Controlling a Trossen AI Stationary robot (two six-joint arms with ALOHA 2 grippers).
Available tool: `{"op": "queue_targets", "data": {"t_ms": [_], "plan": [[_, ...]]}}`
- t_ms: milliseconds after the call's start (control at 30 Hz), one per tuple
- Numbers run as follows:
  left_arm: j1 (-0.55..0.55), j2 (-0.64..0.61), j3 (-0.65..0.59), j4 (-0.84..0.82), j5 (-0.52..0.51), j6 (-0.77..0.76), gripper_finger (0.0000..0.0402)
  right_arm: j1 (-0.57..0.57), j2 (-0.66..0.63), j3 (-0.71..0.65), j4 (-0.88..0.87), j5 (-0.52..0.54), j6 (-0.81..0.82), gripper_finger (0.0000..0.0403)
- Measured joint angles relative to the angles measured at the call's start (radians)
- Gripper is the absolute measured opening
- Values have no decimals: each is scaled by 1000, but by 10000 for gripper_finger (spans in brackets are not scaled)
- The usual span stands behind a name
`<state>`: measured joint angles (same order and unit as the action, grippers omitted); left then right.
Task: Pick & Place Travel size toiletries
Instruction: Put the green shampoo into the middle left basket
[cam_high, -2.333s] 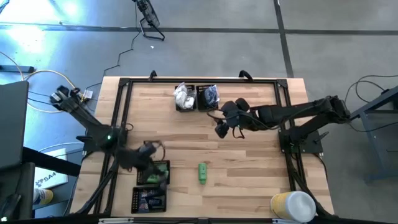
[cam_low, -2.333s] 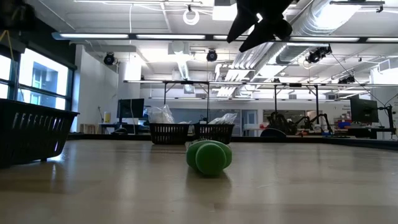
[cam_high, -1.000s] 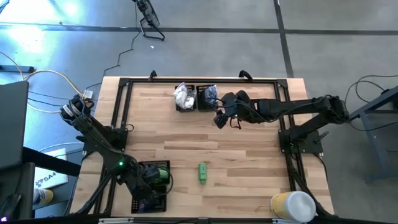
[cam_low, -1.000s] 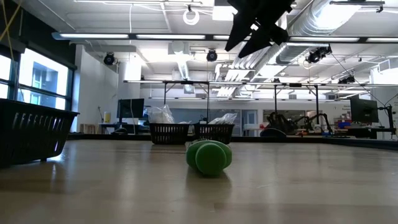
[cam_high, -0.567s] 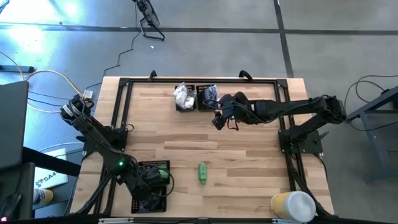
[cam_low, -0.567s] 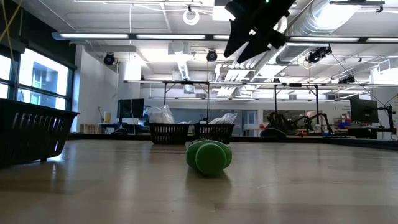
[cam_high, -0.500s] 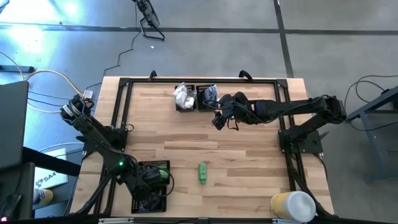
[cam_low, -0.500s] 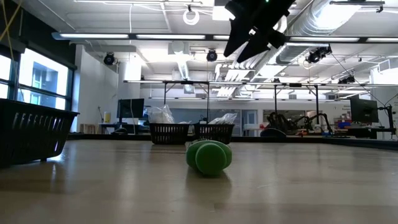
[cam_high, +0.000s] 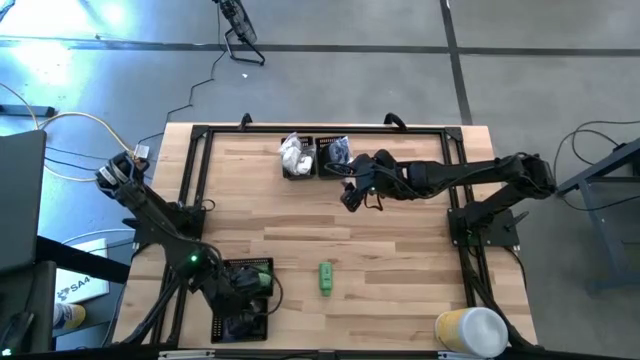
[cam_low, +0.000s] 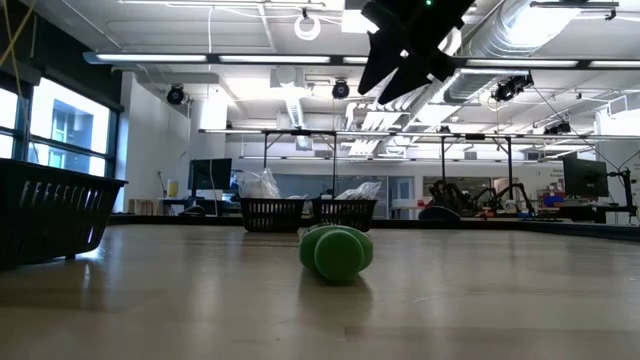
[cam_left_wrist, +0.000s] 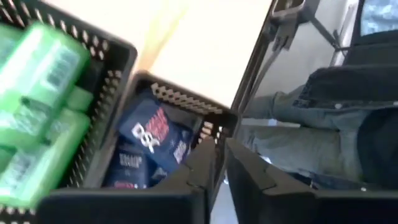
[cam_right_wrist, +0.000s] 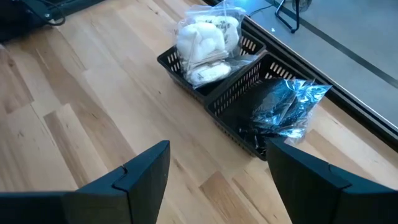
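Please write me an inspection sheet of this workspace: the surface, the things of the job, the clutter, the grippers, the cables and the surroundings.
Surface: wooden table inside a black frame.
Job's things: one green tube lies loose on the wood. Green tubes fill one near tray, navy tubes the tray beside it. White packets and clear bags of dark pieces sit in two trays at the far edge.
Clutter: a yellow-and-white roll on the near right corner.
Grippers: left gripper over the navy tray, fingers nearly together, nothing between them; right gripper open, empty, near the far trays.
Cables: several on the floor at left.
Surroundings: a person's legs beside the table.
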<state>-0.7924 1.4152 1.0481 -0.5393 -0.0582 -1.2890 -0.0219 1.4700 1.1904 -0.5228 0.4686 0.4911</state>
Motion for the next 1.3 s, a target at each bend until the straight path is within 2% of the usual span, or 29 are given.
{"op": "queue_targets", "data": {"t_ms": [167, 300, 667, 1133, 1300], "plan": [[59, -38, -1, 1, 12, 102, 4, 0, 0, 0, 4, -7, 0, 258], [115, -58, -1, -10, 68, 200, 6, 0, 0, 0, 3, -17, 1, 258], [292, -67, -1, -14, 230, 494, 7, 14, 0, 0, 3, -136, 34, 258], [547, -78, -1, -84, 485, 893, 7, 101, 0, 0, 2, -137, 138, 258], [646, -130, 0, -148, 496, 1070, 7, 111, 0, 0, 2, -127, 201, 258]]}}
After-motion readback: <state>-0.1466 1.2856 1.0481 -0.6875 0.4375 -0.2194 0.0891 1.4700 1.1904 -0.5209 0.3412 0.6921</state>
